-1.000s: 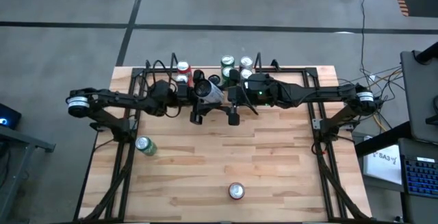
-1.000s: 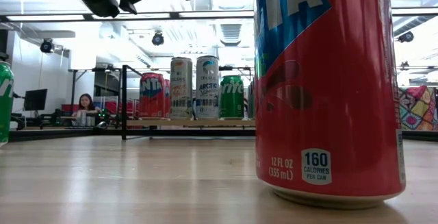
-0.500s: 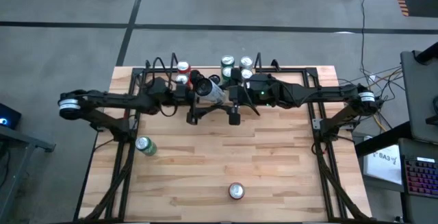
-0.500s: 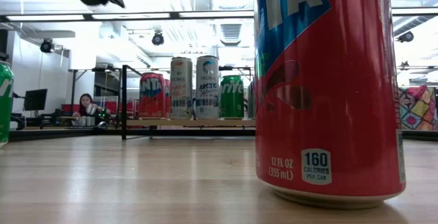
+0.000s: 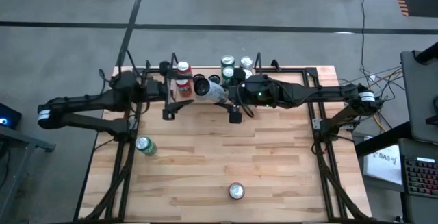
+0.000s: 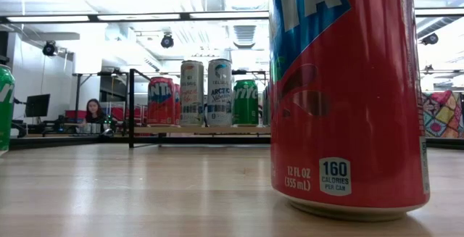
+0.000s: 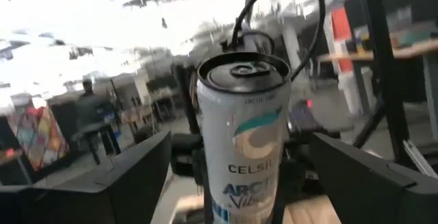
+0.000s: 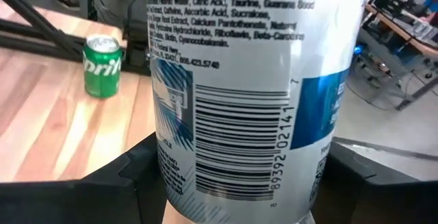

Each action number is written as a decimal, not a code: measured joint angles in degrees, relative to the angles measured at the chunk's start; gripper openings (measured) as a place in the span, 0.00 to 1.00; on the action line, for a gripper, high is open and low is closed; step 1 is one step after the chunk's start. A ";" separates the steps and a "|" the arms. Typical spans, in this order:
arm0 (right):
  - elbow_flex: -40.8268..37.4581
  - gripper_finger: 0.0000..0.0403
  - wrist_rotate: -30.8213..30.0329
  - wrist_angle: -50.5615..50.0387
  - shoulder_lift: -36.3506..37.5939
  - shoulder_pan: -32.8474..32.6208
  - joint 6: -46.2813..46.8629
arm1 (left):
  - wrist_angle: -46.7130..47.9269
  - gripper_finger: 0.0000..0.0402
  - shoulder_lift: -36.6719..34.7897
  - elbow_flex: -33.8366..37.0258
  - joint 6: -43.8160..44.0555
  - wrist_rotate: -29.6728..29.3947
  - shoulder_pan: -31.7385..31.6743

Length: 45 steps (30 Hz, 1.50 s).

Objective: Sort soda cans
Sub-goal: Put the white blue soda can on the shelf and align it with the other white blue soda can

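My right gripper (image 5: 217,94) is shut on a silver-white soda can (image 5: 209,90) above the table's far middle; its barcode side fills the right wrist view (image 8: 239,101). My left gripper (image 5: 168,92) is open and empty to the can's left. In the left wrist view its fingers (image 7: 130,176) stand apart on either side of the can (image 7: 243,142), short of it. Red cans (image 5: 183,73) and green and silver cans (image 5: 235,67) stand at the far edge. A green can (image 5: 143,144) and a red can (image 5: 236,191) stand upright on the table. My right gripper pinches the silver-white can by the sides of its body (image 8: 171,169) between its two fingers, which lie across the can. The fingers come from the table's right side. The can is lifted clear of the table and tilted, its black top (image 5: 202,86) toward the left arm.
Black frame rails (image 5: 301,70) run along the table's far edge and both sides. In the low view the red can (image 6: 348,92) stands very close, the green can (image 6: 3,106) shows at the left edge, and a row of cans (image 6: 206,92) stands far off. A person sits beyond the table.
My left gripper has drawn back from the silver-white can toward the table's left edge, and its arm has left the low view. The can has stayed in my right gripper, which has kept its place.
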State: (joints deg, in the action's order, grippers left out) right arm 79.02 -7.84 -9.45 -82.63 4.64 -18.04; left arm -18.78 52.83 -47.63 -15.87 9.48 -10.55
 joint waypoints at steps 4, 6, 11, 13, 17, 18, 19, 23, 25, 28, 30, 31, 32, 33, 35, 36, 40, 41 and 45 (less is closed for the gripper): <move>0.00 0.60 -0.35 -1.61 0.00 0.00 0.04 | 16.15 0.83 0.95 -8.36 -1.45 -3.50 0.00; -0.02 0.60 -0.92 -2.22 0.00 0.00 0.04 | 24.30 0.83 2.58 -13.46 -2.82 -5.81 0.00; 0.00 0.60 -1.39 -4.22 0.00 0.00 0.04 | 41.94 0.83 8.30 -26.84 -6.27 -5.98 0.09; 0.00 0.60 -1.40 -5.07 0.00 0.00 0.32 | 48.07 0.83 10.47 -32.26 -6.97 -6.80 0.11; 0.00 0.60 -2.37 -5.97 0.00 0.00 0.45 | 59.33 0.83 15.43 -41.85 -7.33 -7.24 0.42; -0.01 0.60 -2.93 -6.18 0.00 0.00 0.44 | 60.53 0.83 16.63 -43.44 -7.02 -7.17 0.74; 0.00 0.60 -3.23 -6.40 0.01 0.00 0.44 | 61.37 0.83 17.80 -44.87 -6.78 -7.02 1.11; -0.02 0.60 -4.25 -7.68 0.02 0.00 0.22 | 67.78 0.83 22.10 -49.55 -6.74 -6.80 1.62; -0.02 0.60 -4.30 -7.90 0.02 0.00 0.09 | 71.12 0.83 23.58 -51.62 -6.59 -6.45 1.55; -0.02 0.60 -4.30 -7.91 0.02 0.00 0.05 | 72.40 0.83 24.56 -54.00 -5.40 -5.62 1.57; -0.02 0.60 -4.28 -8.15 0.02 0.00 0.02 | 72.70 0.83 25.09 -55.07 -4.68 -5.44 1.62; -0.02 0.60 -4.28 -8.43 0.02 0.00 0.02 | 72.92 0.83 25.36 -55.35 -4.40 -5.43 1.62; -0.02 0.60 -4.30 -8.49 0.02 0.00 0.02 | 73.07 0.83 25.67 -55.50 -4.08 -5.39 1.62; -0.02 0.60 -4.31 -8.38 0.02 0.00 0.02 | 73.04 0.83 26.00 -55.52 -3.83 -5.08 1.61; -0.02 0.60 -4.41 -8.31 0.02 0.00 0.02 | 72.92 0.83 26.60 -55.54 -2.90 -3.96 1.55; -0.02 0.60 -4.41 -8.31 0.02 0.02 -0.02 | 72.63 0.83 26.90 -55.54 -2.59 -3.99 1.57; -0.02 0.60 -4.41 -8.37 0.02 0.02 -0.09 | 71.58 0.83 28.80 -55.51 -1.47 -3.96 1.57; -0.02 0.60 -4.41 -8.33 0.02 0.02 -0.09 | 71.14 0.83 29.32 -55.50 -1.42 -3.96 1.64; -0.02 0.60 -4.41 -8.46 0.02 0.02 -0.09 | 70.57 0.83 30.45 -55.83 -1.54 -3.98 1.77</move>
State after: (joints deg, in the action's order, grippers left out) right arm 79.00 -12.25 -17.91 -82.61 4.67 -18.13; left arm 51.78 83.27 -103.46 -17.41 5.50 -8.77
